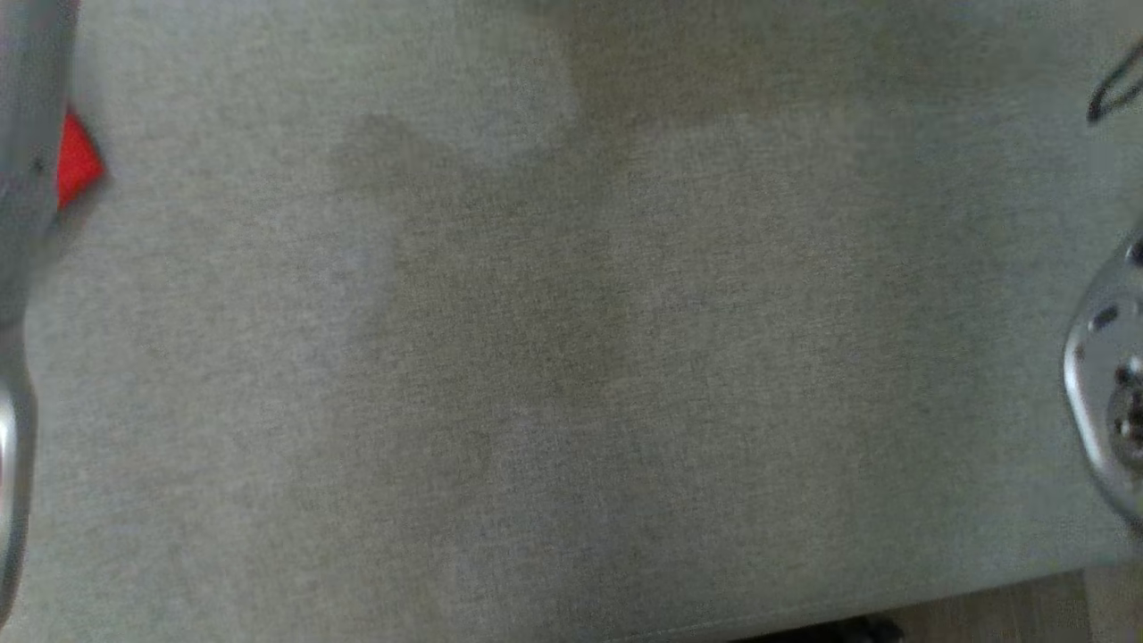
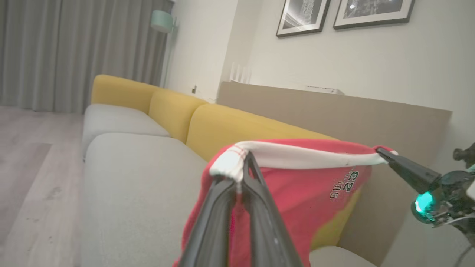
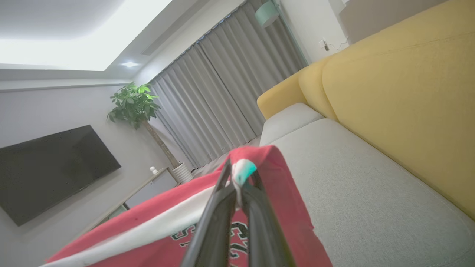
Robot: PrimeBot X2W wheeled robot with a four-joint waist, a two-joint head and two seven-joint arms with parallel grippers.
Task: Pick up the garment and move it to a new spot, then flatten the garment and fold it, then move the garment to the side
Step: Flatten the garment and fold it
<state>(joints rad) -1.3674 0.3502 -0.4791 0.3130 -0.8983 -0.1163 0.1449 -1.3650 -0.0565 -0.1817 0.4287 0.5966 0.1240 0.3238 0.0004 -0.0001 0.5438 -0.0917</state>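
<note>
As left tool (image 2: 244, 161) and right tool (image 3: 237, 176) pinch, garment (image 2: 297, 189) hem stretches.

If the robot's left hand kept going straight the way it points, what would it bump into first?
The left hand is shut on the red garment by its white band. Beyond that, it would probably meet the yellow back cushion, though depth is unclear.

Soft cloth garment (image 2: 297, 193) & sofa seat (image 2: 141, 178) w/ matt, coarse-woven grey fabric
</note>
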